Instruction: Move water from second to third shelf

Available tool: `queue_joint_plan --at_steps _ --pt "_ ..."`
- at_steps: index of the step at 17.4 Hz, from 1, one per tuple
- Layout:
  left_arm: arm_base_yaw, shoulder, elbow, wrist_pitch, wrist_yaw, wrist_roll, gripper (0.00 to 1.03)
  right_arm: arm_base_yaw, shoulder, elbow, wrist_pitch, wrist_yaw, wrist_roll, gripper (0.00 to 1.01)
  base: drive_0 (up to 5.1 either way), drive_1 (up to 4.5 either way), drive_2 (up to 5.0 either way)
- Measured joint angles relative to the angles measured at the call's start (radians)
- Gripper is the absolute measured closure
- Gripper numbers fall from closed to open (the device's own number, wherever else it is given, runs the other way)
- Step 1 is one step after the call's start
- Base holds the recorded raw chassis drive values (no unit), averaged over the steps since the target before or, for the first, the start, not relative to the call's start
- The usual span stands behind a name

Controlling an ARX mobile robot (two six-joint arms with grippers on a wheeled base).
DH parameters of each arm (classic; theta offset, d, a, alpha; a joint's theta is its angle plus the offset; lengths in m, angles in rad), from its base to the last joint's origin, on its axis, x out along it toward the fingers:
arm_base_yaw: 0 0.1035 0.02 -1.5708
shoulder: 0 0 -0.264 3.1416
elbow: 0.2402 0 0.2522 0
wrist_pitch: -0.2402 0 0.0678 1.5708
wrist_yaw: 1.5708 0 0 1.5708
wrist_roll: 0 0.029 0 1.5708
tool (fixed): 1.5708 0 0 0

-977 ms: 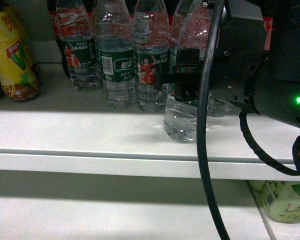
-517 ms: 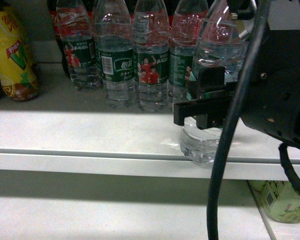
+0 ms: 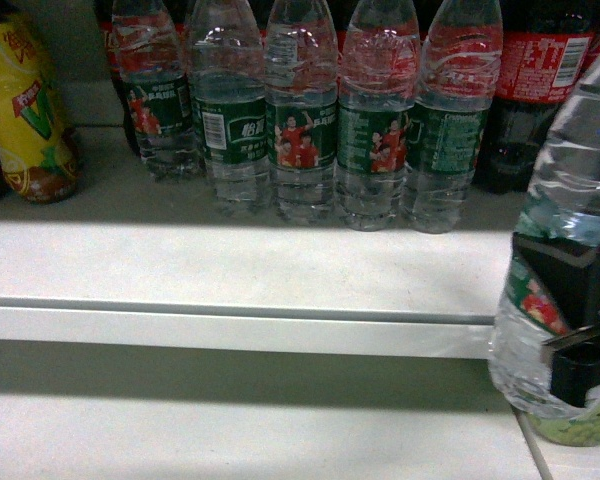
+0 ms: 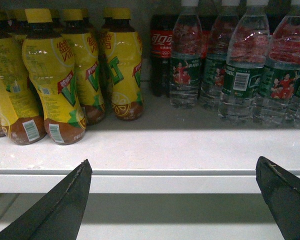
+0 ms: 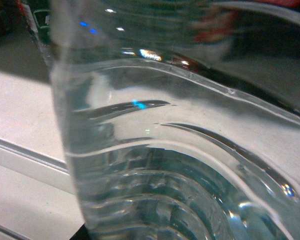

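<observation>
One water bottle (image 3: 565, 250) clamped in right claw (image 3: 580, 330).

A white metal shelf (image 3: 230, 265) carries a row of clear plastic water bottles with green label bands (image 3: 302, 120) along its back edge. Yellow-labelled drink bottles with yellow caps (image 4: 52, 75) stand toward its left end. Dark cola bottles with red labels (image 3: 535, 80) stand behind, toward its right end. A pale green-labelled container (image 3: 580, 425) sits on the lower shelf.

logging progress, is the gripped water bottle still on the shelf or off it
Off it: the water bottle, held by the right end effector, hangs in front of the shelf edge, base below it.
</observation>
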Motion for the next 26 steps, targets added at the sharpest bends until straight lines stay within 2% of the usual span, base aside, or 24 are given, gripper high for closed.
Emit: queue_joint_plan --at_steps 5,7,8,9,12,18,26 --pt "0.000 0.000 0.000 0.000 0.000 0.000 0.05 -0.145 -0.230 -0.078 -0.070 -0.041 -0.009 0.59 0.0 0.00 0.0" --pt "0.000 0.000 0.000 0.000 0.000 0.000 0.05 -0.203 -0.320 -0.108 -0.134 -0.040 -0.009 0.59 0.0 0.00 0.0" --pt "0.000 0.000 0.000 0.000 0.000 0.000 0.05 -0.248 -0.419 -0.133 -0.193 -0.042 -0.009 0.59 0.0 0.00 0.0" --pt "0.000 0.000 0.000 0.000 0.000 0.000 0.05 -0.268 -0.482 -0.140 -0.224 -0.044 -0.009 0.59 0.0 0.00 0.0" --pt "0.000 0.000 0.000 0.000 0.000 0.000 0.05 -0.292 -0.552 -0.156 -0.284 -0.054 -0.003 0.59 0.0 0.00 0.0" --pt "0.000 0.000 0.000 0.000 0.000 0.000 0.05 -0.319 -0.582 -0.174 -0.299 -0.062 0.011 0.60 0.0 0.00 0.0" --pt "0.000 0.000 0.000 0.000 0.000 0.000 0.05 -0.319 -0.603 -0.184 -0.304 -0.066 0.018 0.60 0.0 0.00 0.0"
